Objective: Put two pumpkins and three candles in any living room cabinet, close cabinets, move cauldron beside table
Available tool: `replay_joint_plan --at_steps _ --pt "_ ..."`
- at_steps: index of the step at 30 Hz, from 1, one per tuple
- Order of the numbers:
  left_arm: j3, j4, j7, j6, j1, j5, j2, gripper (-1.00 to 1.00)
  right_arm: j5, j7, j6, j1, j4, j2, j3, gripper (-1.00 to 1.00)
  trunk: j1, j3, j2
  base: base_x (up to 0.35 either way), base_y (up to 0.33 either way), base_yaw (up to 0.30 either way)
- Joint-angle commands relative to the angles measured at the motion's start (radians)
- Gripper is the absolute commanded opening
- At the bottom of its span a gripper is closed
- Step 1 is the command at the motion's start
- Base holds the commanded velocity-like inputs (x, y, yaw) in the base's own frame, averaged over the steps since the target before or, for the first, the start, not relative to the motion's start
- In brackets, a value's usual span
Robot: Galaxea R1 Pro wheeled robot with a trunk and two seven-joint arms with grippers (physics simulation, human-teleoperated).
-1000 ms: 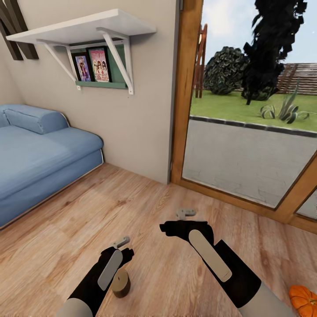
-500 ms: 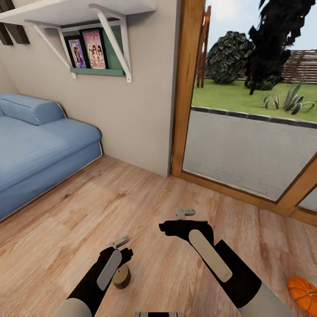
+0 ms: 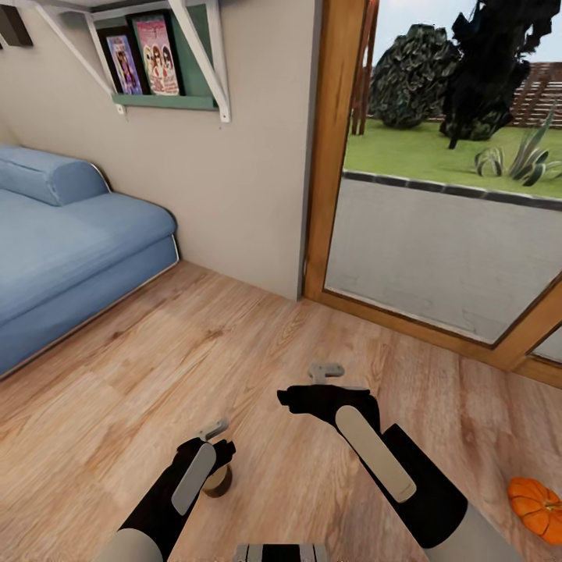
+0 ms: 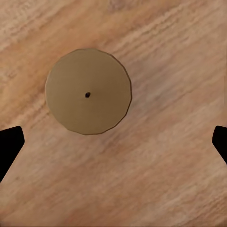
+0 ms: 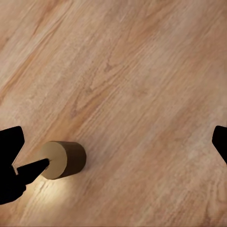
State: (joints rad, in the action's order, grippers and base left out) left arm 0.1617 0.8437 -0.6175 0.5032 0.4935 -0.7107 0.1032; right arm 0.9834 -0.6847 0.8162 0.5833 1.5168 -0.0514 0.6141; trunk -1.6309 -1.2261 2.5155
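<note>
While spread wide, the left gripper (image 4: 113,142) was held above a candle (image 4: 88,91) on the wooden floor (image 3: 234,343).
The right gripper (image 5: 116,146) was likewise spread; a pumpkin (image 3: 537,506) was seen well apart.

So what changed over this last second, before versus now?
The head camera tilted down, so shelf, sofa and window slid up the picture. The left gripper sank over the candle, hiding more of it; nothing was grasped. The right gripper and pumpkin look unmoved.

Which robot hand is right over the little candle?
The left gripper. The candle stands on the floor directly under it; the right gripper hangs farther forward, over bare boards.
</note>
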Motion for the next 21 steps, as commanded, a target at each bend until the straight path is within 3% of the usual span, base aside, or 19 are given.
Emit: replay_joint_plan --at_steps 1,9,13,21 --pt "0.002 0.001 -0.009 0.001 0.000 -0.009 0.000 1.00 0.010 -0.010 0.001 0.001 0.006 -0.001 0.002 1.00 0.000 -0.005 0.001 0.000 0.000 0.000" --pt "0.001 0.004 -0.009 -0.001 0.000 -0.005 -0.003 1.00 0.011 -0.010 0.003 0.001 0.031 -0.001 0.004 1.00 -0.004 -0.036 0.003 0.000 0.000 0.000" --pt "-0.009 0.002 -0.006 0.000 0.000 -0.009 -0.049 1.00 0.012 -0.010 0.006 0.001 0.034 -0.002 0.005 1.00 -0.006 -0.051 0.003 0.000 0.000 0.000" --pt "-0.011 0.006 -0.009 0.000 0.002 -0.004 -0.077 1.00 0.012 -0.010 0.009 0.001 0.034 -0.007 0.005 1.00 -0.009 -0.082 0.005 0.000 0.000 0.000"
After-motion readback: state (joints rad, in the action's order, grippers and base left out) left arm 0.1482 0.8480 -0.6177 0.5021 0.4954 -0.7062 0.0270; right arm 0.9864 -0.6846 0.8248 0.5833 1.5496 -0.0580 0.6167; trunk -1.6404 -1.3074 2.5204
